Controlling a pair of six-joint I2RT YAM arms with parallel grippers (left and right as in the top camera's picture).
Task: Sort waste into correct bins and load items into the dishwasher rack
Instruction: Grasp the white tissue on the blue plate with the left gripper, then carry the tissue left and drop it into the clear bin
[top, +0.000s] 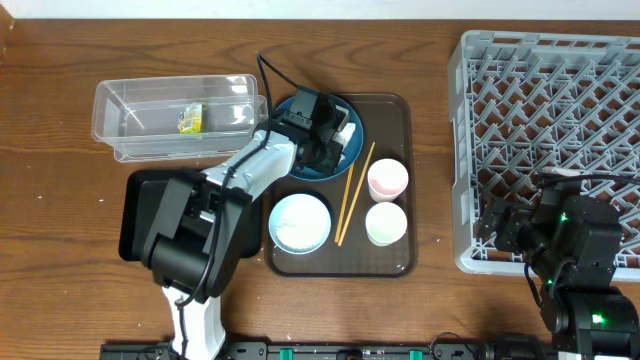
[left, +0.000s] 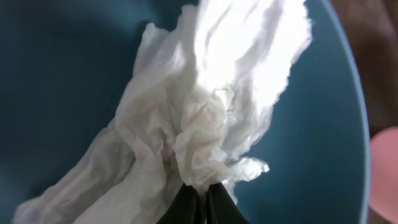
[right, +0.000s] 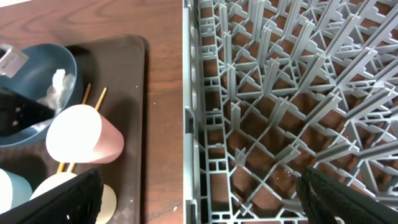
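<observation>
My left gripper (top: 325, 128) is down in the deep-blue dish (top: 352, 150) on the brown tray. In the left wrist view its fingers (left: 202, 193) are shut on the crumpled white tissue (left: 205, 106) over the dish floor (left: 311, 124). The yellow-green wrapper (top: 190, 118) lies in the clear tub (top: 120, 105). The black tray (top: 145, 215) is partly under my left arm. The light-blue bowl (top: 300, 222), pink cup (top: 388, 180), green cup (top: 386, 223) and chopsticks (top: 352, 192) rest on the brown tray. My right gripper (top: 505, 228) (right: 205, 199) is open and empty over the grey rack's (top: 550, 120) front-left edge. I see small loose specks in the light-blue bowl.
The dark brown serving tray (top: 400, 262) sits mid-table between the tub and the rack. The right wrist view shows the rack wall (right: 193, 124), the pink cup (right: 81, 134) and the blue dish (right: 31, 74). Bare wood lies at the far left.
</observation>
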